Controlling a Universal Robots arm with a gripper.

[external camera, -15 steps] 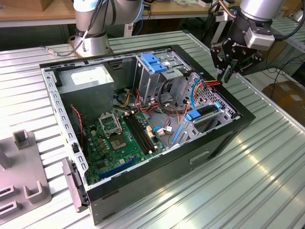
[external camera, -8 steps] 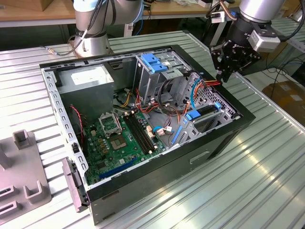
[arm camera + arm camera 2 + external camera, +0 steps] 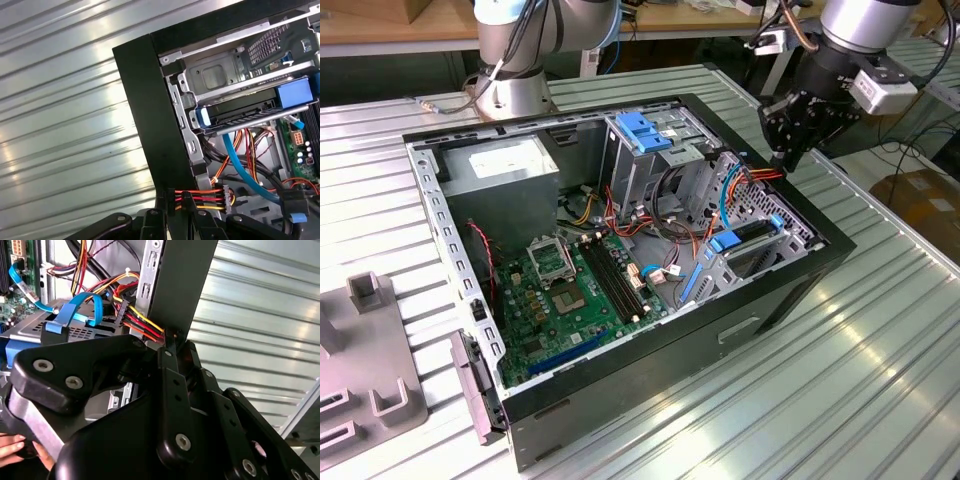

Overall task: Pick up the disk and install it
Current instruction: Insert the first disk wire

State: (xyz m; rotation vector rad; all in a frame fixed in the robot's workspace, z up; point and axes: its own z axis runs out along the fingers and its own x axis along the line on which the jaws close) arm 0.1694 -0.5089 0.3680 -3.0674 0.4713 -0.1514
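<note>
The pincer hangs over the middle of one side of the open computer case, right at the top edge of its black side wall. In both wrist views it is drawn narrow, tips close together, and there is no disk between them. A bundle of red, orange and yellow wires runs right past the tips. I cannot tell whether they pinch it or only touch it.

The disk is not in the pincer. It lies below it and a little further into the case, slid into a slot of the metal cage against the same wall. Its black body lies level and its blue end tabs show at both ends (the exterior view agrees, with the disk sitting low on that side).

By my reading, the pick-up and the carry are done and the disk is at least mostly home in its slot. It is not clear whether it is pushed in all the way and latched. A thin blue cable loops between the pincer and the disk, and I see no plug joined to the drive.

A person's hand shows beside the pincer's body in the second wrist view. The ribbed tabletop lies outside the wall.
</note>
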